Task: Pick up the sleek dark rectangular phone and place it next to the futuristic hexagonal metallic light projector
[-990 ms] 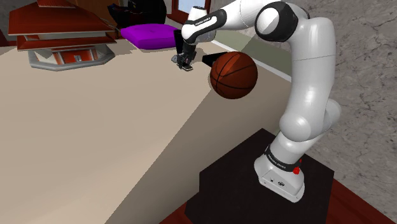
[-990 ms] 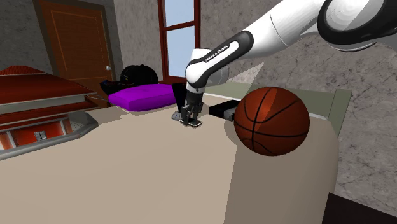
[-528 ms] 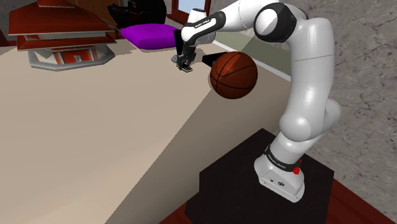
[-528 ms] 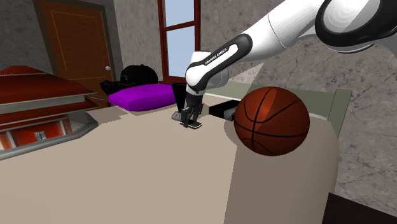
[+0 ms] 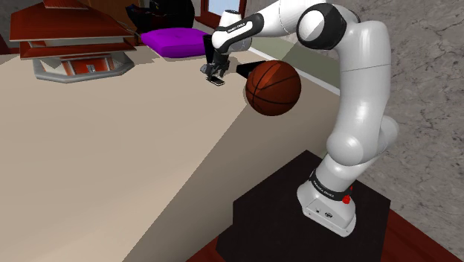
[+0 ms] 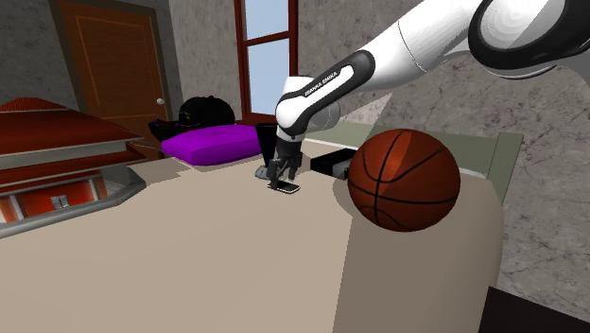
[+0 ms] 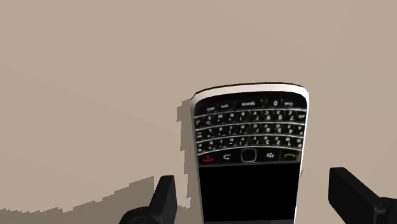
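Two black fingers of the gripper [image 7: 254, 191] are spread wide, one on each side of the phone [image 7: 251, 159], and neither is seen to touch it. The phone is laid flat, face up, on the beige table [image 5: 111, 164]. It is dark with a pale rim, and its dark screen lies between the fingers with the keyboard end beyond them.

In the shoulder view the gripper [image 5: 216, 73] is held low, just over the phone [image 5: 217, 82], by the white arm [image 5: 357, 97], which is mounted on the black stand [image 5: 282, 216]. The phone is found at nine o'clock of the basketball [image 5: 273, 87], near it but apart. A model building [image 5: 74, 45], drawn in red-brown tiers on a grey base, is placed well apart from the phone, at about nine o'clock of it. A purple cushion [image 5: 175, 39] is set between ten and eleven o'clock of the phone.

In the second exterior view the gripper [image 6: 284, 173] is pointed straight down at the phone [image 6: 286, 187], with the basketball [image 6: 404, 180] at three o'clock.
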Motion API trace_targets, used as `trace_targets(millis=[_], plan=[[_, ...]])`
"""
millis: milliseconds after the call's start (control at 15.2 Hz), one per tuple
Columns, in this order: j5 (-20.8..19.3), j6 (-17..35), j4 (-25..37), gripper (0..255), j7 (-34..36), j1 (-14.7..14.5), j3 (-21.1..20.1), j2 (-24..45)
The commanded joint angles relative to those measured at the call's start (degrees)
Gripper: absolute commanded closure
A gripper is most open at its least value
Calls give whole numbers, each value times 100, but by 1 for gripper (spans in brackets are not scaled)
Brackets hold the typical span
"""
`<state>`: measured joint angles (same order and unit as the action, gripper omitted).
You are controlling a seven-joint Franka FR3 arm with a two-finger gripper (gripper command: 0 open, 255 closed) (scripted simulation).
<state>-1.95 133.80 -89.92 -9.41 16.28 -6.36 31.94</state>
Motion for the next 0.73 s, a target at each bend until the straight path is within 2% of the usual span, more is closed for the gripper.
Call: trace_targets(millis=[0,198,660], plan=[[14,-114,-20,0,-8,12,-8,-134],[53,-454,-28,0,-30,44,-29,-483],[53,-454,-28,0,-30,44,-29,-483]])
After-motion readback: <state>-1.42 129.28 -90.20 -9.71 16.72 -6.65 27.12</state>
